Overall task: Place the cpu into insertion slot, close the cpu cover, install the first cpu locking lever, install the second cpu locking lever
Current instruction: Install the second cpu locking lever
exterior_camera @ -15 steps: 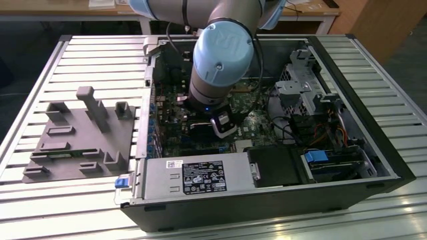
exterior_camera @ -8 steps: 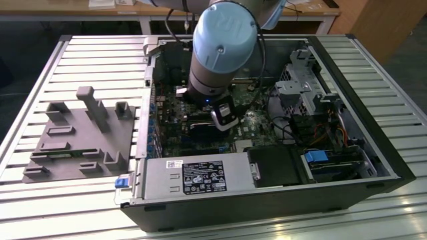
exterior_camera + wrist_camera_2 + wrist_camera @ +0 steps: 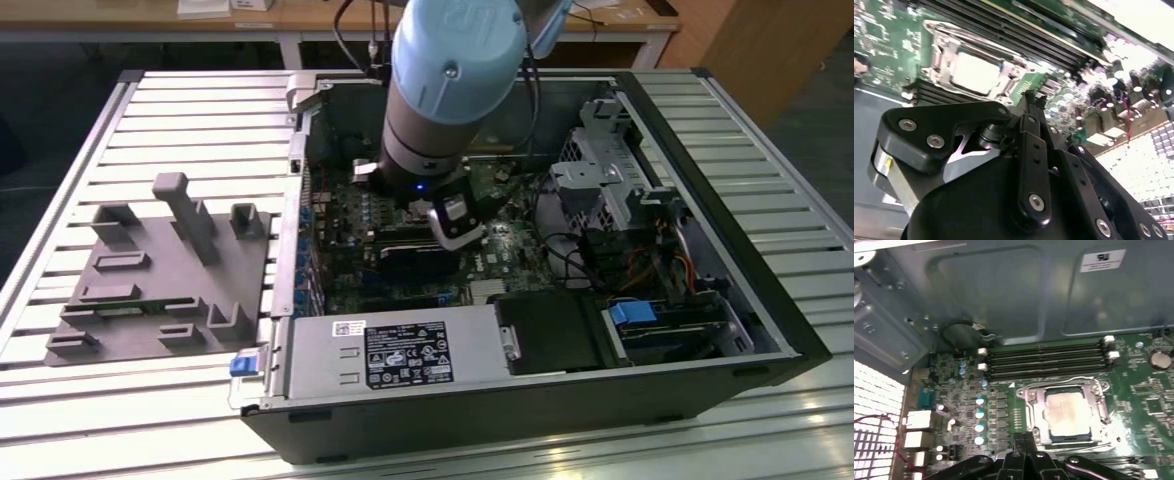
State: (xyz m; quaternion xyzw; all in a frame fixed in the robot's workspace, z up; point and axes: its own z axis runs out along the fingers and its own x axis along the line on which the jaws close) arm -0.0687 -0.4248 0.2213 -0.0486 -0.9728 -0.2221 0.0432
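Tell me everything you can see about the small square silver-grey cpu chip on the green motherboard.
The small flat square cpu with a dull silver-grey metal top lies flat in the insertion slot on the green circuit board. The thin silver metal cpu cover is down around it, framing its edges and leaving the top bare through the cut-out. Its surface looks smooth, matt and brightly lit in both wrist views. The long black memory slots run alongside. The black gripper hangs just beside the socket, apart from the chip.
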